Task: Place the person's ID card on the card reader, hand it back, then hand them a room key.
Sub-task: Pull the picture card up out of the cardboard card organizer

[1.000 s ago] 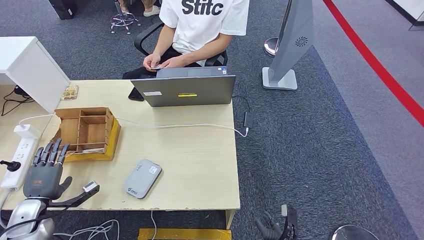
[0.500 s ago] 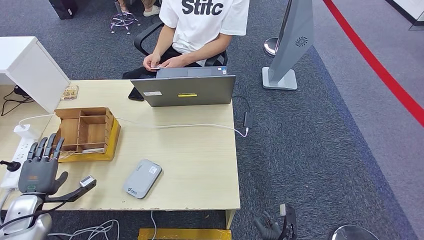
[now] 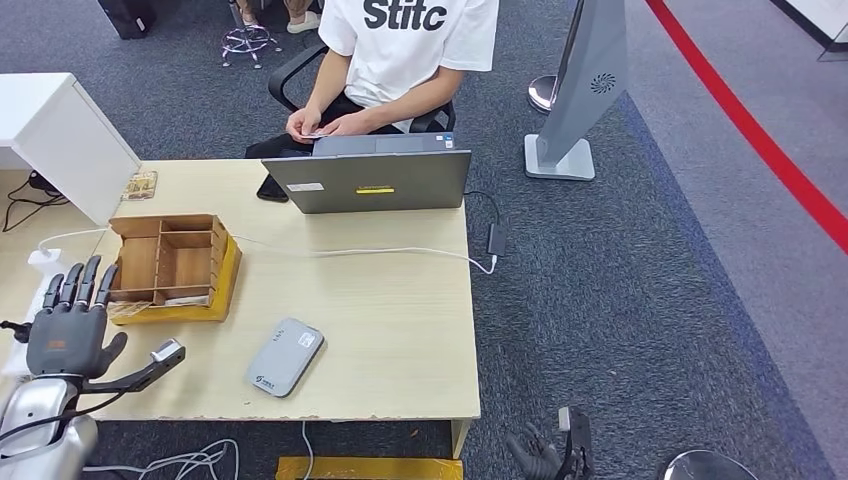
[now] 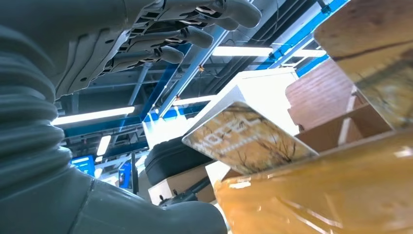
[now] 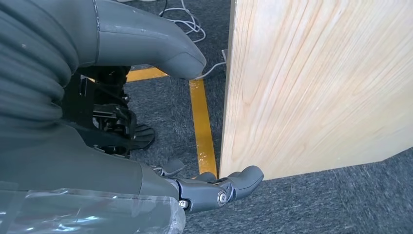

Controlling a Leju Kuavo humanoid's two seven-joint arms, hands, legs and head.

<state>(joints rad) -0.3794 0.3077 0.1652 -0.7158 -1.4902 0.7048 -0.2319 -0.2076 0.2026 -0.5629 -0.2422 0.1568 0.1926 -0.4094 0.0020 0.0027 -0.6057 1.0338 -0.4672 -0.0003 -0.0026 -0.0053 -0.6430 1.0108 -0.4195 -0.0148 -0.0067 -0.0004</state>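
Left hand (image 3: 67,335) empty, fingers spread, hovering at 9 o'clock of the grey rounded card reader (image 3: 285,357). Right hand (image 5: 214,191) hangs empty, loosely curled, beside the desk. Likely the last step: the seated person (image 3: 400,50) holds the small ID card (image 3: 312,133) at 12 o'clock; next move is reaching for a room key in the wooden organizer.

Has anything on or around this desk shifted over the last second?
The robot's left hand has slid leftward and a little away from the robot along the desk's left edge, away from the wooden organizer, fingers spread and holding nothing. The right hand hangs low beside the desk as before. The grey card reader, the laptop and the seated person have not moved.
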